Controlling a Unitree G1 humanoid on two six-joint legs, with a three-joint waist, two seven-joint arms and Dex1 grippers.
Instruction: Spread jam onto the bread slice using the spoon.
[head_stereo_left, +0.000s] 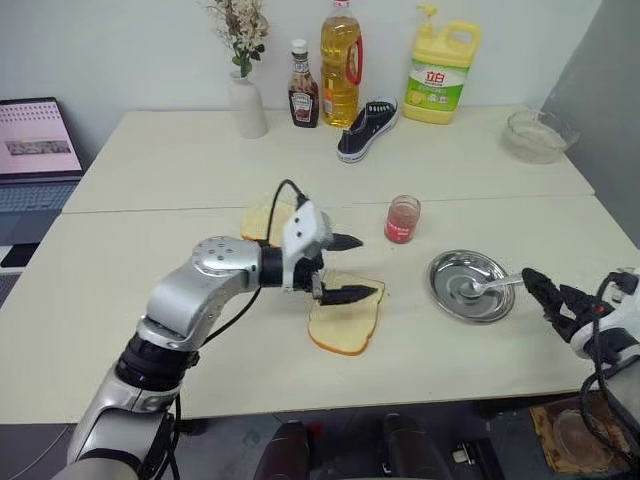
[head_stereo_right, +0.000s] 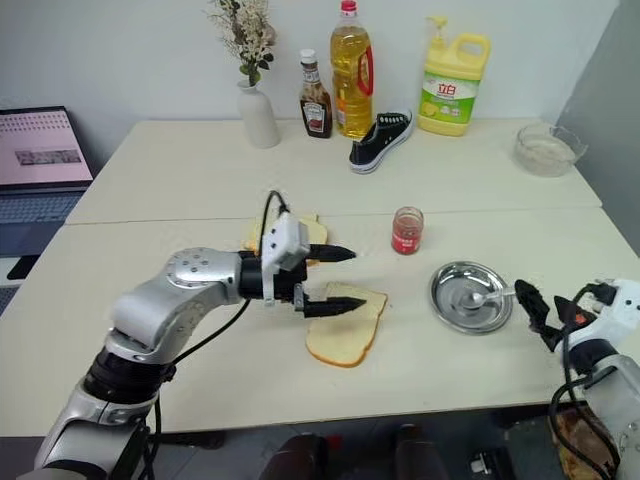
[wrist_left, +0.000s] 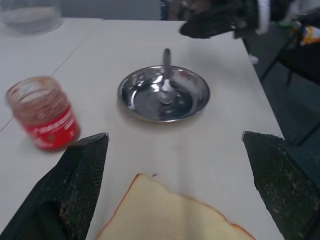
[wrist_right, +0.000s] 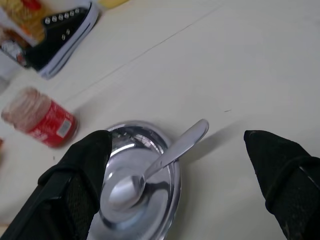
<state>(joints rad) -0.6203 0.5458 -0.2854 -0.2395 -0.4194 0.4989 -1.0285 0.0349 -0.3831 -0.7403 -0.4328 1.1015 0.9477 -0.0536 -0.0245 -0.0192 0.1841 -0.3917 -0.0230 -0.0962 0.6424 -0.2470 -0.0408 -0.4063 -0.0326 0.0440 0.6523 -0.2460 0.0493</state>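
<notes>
On the table from my head camera, the bread slice (head_stereo_left: 345, 322) lies flat beneath my left gripper (head_stereo_left: 345, 268), whose fingers gape wide and hold nothing. My right gripper (head_stereo_left: 548, 295), also spread and empty, sits just beside the steel dish (head_stereo_left: 445, 285), where the spoon (head_stereo_left: 487, 287) rests with its handle over the rim toward that hand (handy for a pickup). Through the left wrist camera, the jam jar (wrist_left: 44, 113) stands apart from the dish, the slice's crust near my fingertips. Through the right wrist camera, the spoon's bowl lies inside the dish, between my parted fingers.
</notes>
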